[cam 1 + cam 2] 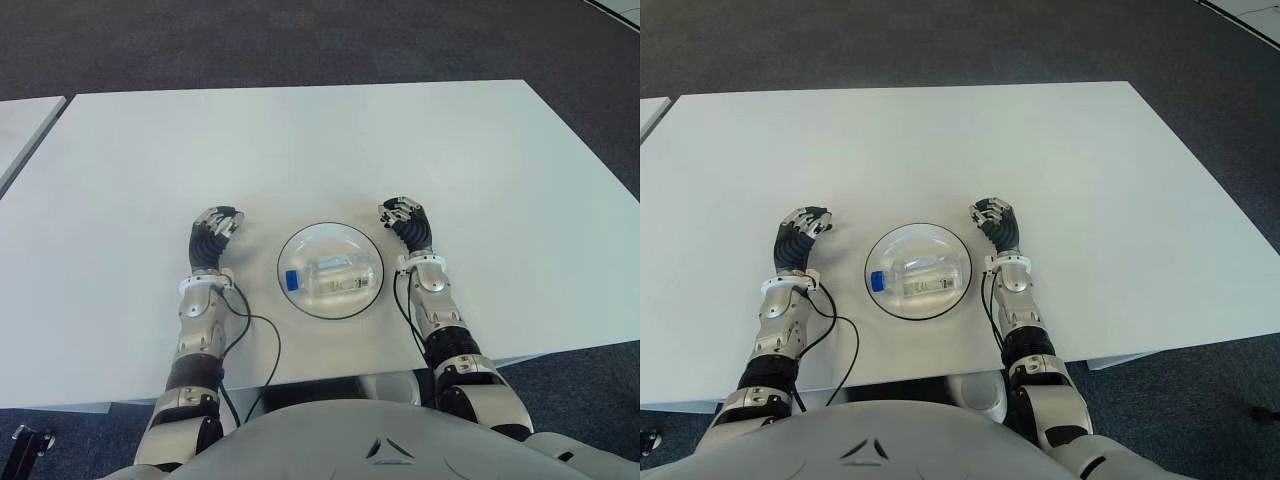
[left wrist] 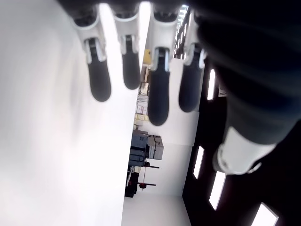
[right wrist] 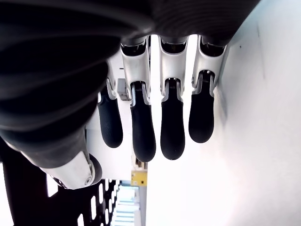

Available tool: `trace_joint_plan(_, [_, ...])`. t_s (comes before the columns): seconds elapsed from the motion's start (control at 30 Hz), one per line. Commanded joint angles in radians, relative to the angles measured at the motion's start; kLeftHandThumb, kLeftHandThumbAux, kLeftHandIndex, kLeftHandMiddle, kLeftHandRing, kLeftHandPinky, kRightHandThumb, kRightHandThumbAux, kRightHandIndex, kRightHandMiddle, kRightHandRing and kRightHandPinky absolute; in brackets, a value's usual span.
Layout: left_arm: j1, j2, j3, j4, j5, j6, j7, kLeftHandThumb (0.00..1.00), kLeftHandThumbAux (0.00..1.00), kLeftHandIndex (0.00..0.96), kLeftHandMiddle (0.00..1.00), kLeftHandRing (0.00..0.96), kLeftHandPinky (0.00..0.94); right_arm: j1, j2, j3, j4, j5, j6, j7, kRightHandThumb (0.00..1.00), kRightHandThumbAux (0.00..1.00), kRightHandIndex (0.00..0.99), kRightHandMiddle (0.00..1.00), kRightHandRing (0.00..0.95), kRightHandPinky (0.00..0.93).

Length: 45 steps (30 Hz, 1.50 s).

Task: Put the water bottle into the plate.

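A clear water bottle (image 1: 326, 277) with a blue cap lies on its side inside the round glass plate (image 1: 366, 247) on the white table (image 1: 300, 140), its cap toward my left. My left hand (image 1: 216, 229) shows to the left of the plate and holds nothing. My right hand (image 1: 403, 216) shows at the plate's right edge, also empty. In both wrist views the fingers (image 2: 159, 89) (image 3: 172, 123) hang relaxed with nothing between them.
A black cable (image 1: 258, 345) runs from my left forearm over the table's near edge. A second white table's corner (image 1: 20, 125) shows at the far left. Dark carpet (image 1: 300, 40) surrounds the table.
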Motion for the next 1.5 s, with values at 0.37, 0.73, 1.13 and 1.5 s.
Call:
trace_joint_plan(0.37, [0.034, -0.009, 0.002, 0.082, 0.006, 0.034, -0.01, 0.7, 0.722, 0.431, 0.496, 0.486, 0.478, 0.056, 0.002, 0.003, 0.044, 0.006, 0.055, 0.017, 0.703, 0.73, 0.43, 0.536, 0.537, 0.532])
trace_joint_plan(0.73, [0.043, -0.005, 0.003, 0.069, 0.013, 0.071, 0.008, 0.697, 0.725, 0.425, 0.464, 0.458, 0.446, 0.056, 0.006, -0.002, 0.045, 0.006, 0.06, 0.007, 0.704, 0.73, 0.43, 0.521, 0.527, 0.527])
trace_joint_plan(1.13, [0.044, -0.008, 0.006, 0.06, 0.019, 0.091, 0.013, 0.696, 0.725, 0.42, 0.442, 0.444, 0.443, 0.061, 0.002, -0.005, 0.041, 0.011, 0.057, 0.016, 0.703, 0.73, 0.429, 0.518, 0.526, 0.513])
trace_joint_plan(1.5, [0.053, -0.017, 0.002, 0.049, 0.023, 0.094, 0.014, 0.696, 0.726, 0.419, 0.434, 0.438, 0.435, 0.071, 0.001, -0.007, 0.028, 0.011, 0.056, 0.012, 0.703, 0.73, 0.429, 0.524, 0.525, 0.515])
